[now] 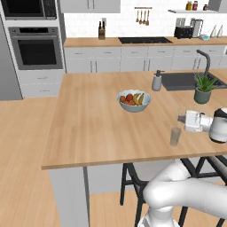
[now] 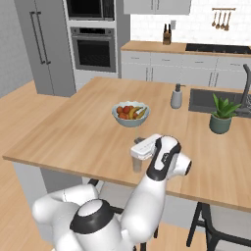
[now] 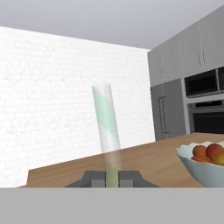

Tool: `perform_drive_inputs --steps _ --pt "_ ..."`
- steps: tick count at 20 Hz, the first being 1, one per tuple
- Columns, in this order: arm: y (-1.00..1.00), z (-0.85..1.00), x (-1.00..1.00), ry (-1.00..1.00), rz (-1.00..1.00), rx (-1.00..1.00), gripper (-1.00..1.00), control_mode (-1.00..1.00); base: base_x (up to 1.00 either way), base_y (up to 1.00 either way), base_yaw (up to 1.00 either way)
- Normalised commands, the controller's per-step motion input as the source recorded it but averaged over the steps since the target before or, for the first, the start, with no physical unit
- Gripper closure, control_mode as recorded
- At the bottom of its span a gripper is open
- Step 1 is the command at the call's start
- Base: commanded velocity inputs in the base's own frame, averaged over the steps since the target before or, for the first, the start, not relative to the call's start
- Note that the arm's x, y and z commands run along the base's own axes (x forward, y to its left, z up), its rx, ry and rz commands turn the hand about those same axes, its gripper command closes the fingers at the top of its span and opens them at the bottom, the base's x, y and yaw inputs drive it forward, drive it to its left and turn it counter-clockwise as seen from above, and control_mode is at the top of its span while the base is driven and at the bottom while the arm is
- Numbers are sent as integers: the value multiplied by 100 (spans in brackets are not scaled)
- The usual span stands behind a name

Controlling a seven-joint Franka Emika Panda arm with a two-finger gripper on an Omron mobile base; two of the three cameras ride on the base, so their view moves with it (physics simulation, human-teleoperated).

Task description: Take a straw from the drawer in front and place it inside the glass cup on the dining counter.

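While the arm reaches out level over the near right part of the bench (image 1: 88,128), its hand sits just above the glass cup (image 1: 175,136), which stands upright on the light wood top close to the front edge. The bench (a broad island with a grey base) has dark stools (image 1: 133,181) tucked under its near side and a dark sink (image 1: 181,81) set into its far right end. On the far wall stand a built-in oven (image 1: 36,48) and a run of grey cabinets under a second wood top. Toward the middle of the island rests a pale fruit bowl (image 1: 134,101) holding red and yellow fruit, well apart from the cup. A potted plant (image 1: 204,88) stands beside the sink, and a grey soap pump bottle (image 1: 157,81) stands at the sink's left edge. In the right base view the cup (image 2: 137,164) is partly hidden behind the white hand. The claw (image 3: 111,178) is pinched narrow on the straw (image 3: 107,131): in the hand view the two dark tips press against it from both sides, and the pale, faintly green stick rises between them. In the left base view the straw (image 1: 179,111) shows as a faint thin upright line at the claw (image 1: 181,118), directly above the cup; whether its lower end has entered the cup cannot be told
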Motion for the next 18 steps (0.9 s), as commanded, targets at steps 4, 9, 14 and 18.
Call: perform_drive_inputs --steps 4,9,14,18 --pt "0 -18 12 0 0 0 100 -100 0 0 0" --pt "0 -26 -7 0 0 0 100 -100 0 0 0" --pt "0 -24 -33 0 0 0 100 -100 0 0 0" --pt "0 -10 -8 0 0 0 -100 -100 0 0 0"
